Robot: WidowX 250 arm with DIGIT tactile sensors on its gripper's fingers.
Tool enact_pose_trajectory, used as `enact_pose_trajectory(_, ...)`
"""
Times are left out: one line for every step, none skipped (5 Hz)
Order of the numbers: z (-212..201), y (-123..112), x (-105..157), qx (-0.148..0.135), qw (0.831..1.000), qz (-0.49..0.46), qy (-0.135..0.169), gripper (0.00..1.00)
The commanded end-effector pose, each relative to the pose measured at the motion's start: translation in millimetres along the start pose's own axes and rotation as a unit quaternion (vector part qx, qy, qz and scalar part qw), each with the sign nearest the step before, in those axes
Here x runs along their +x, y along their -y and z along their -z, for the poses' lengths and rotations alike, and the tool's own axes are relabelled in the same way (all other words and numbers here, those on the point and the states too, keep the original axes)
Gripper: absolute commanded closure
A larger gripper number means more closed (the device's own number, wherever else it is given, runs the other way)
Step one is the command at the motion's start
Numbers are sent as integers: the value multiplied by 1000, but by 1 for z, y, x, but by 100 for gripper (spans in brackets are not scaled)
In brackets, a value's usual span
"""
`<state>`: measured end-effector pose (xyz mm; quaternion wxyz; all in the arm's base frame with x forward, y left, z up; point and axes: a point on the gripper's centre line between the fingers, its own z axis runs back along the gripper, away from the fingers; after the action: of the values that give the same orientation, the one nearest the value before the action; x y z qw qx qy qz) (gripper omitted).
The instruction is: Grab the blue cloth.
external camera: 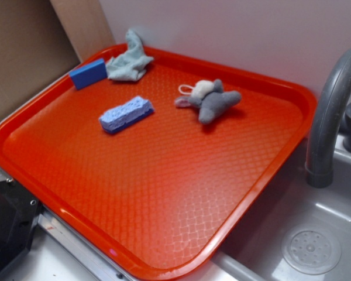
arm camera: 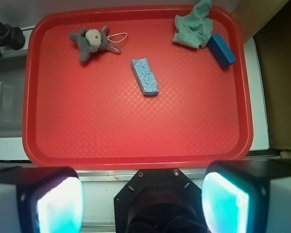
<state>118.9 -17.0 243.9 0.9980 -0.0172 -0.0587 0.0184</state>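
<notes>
The blue cloth (external camera: 128, 62) is a pale blue-grey wrinkled rag lying in the far left corner of the red tray (external camera: 164, 199). In the wrist view the blue cloth (arm camera: 194, 26) sits at the top right of the red tray (arm camera: 136, 158), partly over the rim. My gripper (arm camera: 143, 201) hangs high above the tray's near edge, open, with nothing between its fingers (arm camera: 58, 204). The cloth is far from it, across the tray. The gripper does not show in the exterior view.
A dark blue sponge block (external camera: 88, 73) touches the cloth's side. A light blue porous sponge (external camera: 126, 113) and a grey plush toy (external camera: 210, 99) lie mid-tray. A grey faucet (external camera: 330, 117) and a sink (external camera: 310, 246) stand to the right. Cardboard (external camera: 29, 52) leans at the back left.
</notes>
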Motion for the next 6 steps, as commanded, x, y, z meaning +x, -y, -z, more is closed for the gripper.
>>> enact_pose_trajectory(0,0,0,0,1000,0,0,0)
enact_pose_trajectory(39,-25,47,4,991,-115,65,0)
enact_pose_trajectory(65,-38,72,-7,976,-179,122,0)
enact_pose_trajectory(95,-50,88,-8,961,-247,120,0)
enact_pose_trajectory(95,-50,88,-8,961,-247,120,0)
enact_pose_trajectory(95,-50,88,-8,961,-247,120,0)
